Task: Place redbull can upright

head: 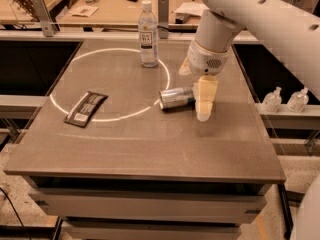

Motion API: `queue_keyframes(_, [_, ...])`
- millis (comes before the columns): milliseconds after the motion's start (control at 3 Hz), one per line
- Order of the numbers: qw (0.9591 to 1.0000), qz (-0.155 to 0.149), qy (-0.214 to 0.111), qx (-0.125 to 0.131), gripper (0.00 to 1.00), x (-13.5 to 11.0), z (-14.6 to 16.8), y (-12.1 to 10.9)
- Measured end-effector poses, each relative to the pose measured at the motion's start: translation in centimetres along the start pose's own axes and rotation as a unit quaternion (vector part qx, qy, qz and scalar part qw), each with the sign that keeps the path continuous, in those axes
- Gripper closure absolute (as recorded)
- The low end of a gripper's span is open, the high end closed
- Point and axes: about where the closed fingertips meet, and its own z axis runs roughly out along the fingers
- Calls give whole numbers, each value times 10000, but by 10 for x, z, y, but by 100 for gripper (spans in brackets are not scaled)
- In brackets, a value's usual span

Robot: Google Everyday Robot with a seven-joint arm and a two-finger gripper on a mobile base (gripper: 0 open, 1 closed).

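Observation:
The redbull can lies on its side on the grey table, its silver end facing left, just right of a white ring of light. My gripper hangs from the white arm directly over the can's right end, and its cream-coloured front part covers that end. It is open and does not have hold of the can.
A clear plastic water bottle with a white cap stands upright behind the can. A dark snack bar wrapper lies flat at the left. Two small bottles stand on a lower shelf to the right. A cluttered wooden desk lies beyond.

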Motion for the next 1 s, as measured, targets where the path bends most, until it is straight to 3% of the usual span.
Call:
queue_keyframes(667, [9999, -26, 61, -130, 0, -8, 16, -4])
queue_keyframes(1000, [9997, -54, 70, -233, 16, -9, 24, -4])
